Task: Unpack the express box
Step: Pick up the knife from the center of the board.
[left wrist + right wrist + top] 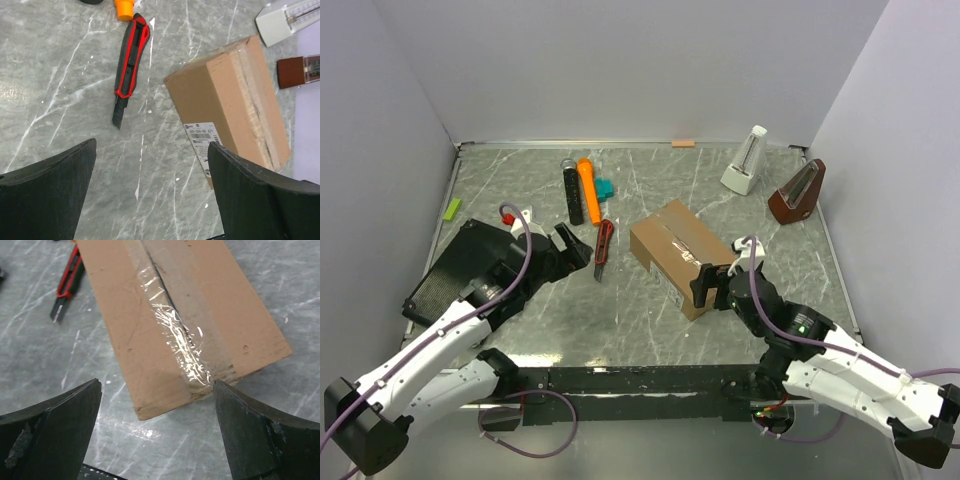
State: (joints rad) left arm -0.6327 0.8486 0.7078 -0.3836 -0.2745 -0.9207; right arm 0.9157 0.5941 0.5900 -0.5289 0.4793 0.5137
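Note:
The express box [678,253] is a closed brown carton lying in the middle of the table, with clear tape along its top seam. It shows in the left wrist view [225,95] with a white label on its side, and in the right wrist view [185,315]. A red and black utility knife [604,248] lies just left of it, also in the left wrist view [131,60] and the right wrist view [67,282]. My left gripper [572,248] is open and empty [152,145], left of the knife. My right gripper [715,285] is open and empty [157,385] at the box's near end.
A flat black ribbed case [460,265] lies at the left under my left arm. An orange flashlight [588,190], a black flashlight [572,192] and a teal piece [605,187] lie at the back. A white metronome [745,160] and a brown one [798,192] stand back right.

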